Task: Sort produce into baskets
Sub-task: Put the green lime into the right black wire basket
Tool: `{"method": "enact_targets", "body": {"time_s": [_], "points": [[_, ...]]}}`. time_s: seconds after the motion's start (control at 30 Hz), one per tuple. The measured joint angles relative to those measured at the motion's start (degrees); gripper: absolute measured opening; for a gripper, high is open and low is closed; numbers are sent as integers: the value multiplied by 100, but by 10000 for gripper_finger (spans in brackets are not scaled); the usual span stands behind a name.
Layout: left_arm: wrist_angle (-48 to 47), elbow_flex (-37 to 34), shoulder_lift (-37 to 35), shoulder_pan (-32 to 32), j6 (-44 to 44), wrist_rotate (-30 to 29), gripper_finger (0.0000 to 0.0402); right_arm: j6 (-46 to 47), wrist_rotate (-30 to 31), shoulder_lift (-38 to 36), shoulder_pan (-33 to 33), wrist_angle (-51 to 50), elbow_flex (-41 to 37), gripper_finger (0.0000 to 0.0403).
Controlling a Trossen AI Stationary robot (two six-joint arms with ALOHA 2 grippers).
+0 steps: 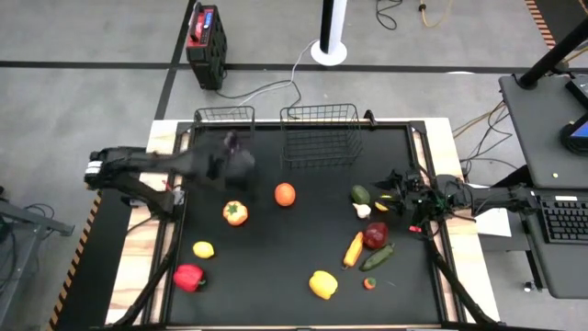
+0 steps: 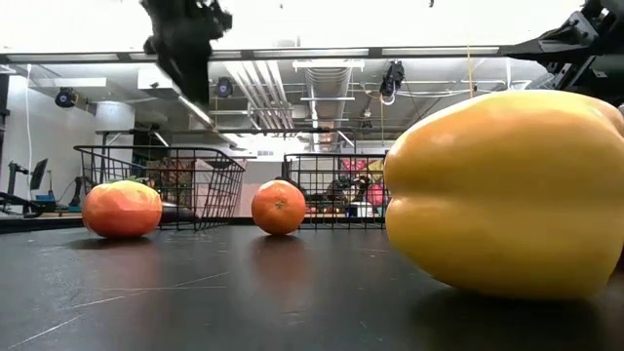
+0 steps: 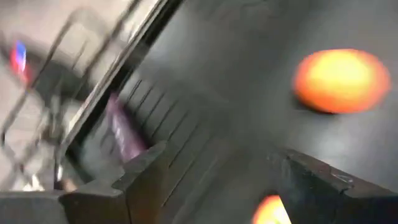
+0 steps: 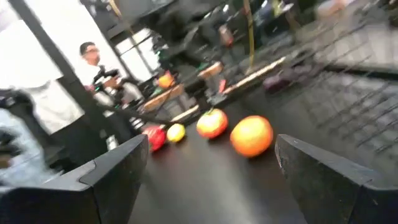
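Note:
Two black wire baskets stand at the table's far edge, the narrower one (image 1: 225,119) left of the wider one (image 1: 320,135). Produce lies on the black mat: an orange (image 1: 285,194), an orange pepper (image 1: 235,213), a lemon (image 1: 203,249), a red pepper (image 1: 188,277), a yellow pepper (image 1: 322,284), a carrot (image 1: 353,249), a cucumber (image 1: 377,257). My left gripper (image 1: 239,164) hangs open and empty above the mat, just near of the narrower basket, slanting down. A purple piece (image 3: 121,127) shows behind that basket's wires. My right gripper (image 1: 397,195) waits open at the right edge, level.
An avocado (image 1: 360,194), garlic (image 1: 363,211) and a dark red piece (image 1: 375,235) lie close in front of my right gripper. The mat's middle between the orange and the yellow pepper is bare. A person (image 4: 93,56) stands in the room beyond the table.

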Motion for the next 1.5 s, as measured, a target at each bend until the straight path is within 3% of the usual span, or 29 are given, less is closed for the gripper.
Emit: {"method": "enact_targets", "body": {"time_s": [0.17,0.3,0.47,0.67,0.8,1.23,1.37,1.5], "points": [[152,0,-292,-1572,-410,-1231,252,-175,206,150,-2,421,-2,343],[178,0,-349,-2400,-880,-1987,252,-165,250,564,-2,982,0,343],[200,0,-317,-2779,-1005,-2728,252,-317,350,1445,-2,1950,-2,343],[197,0,-273,-2797,-738,-2785,252,-347,457,2511,-2,1994,611,343],[195,0,-268,-2799,-603,-2584,252,-365,505,3163,-2,871,1536,343],[774,-533,-268,-3410,-1469,-2532,252,1222,787,4628,-2,-5437,4815,343],[821,-655,-268,-3412,-1321,-2661,252,1694,804,4985,-4,-6495,5242,343],[795,-734,-269,-3386,-862,-3078,252,1657,807,5302,-4,-6734,5371,343]]}}
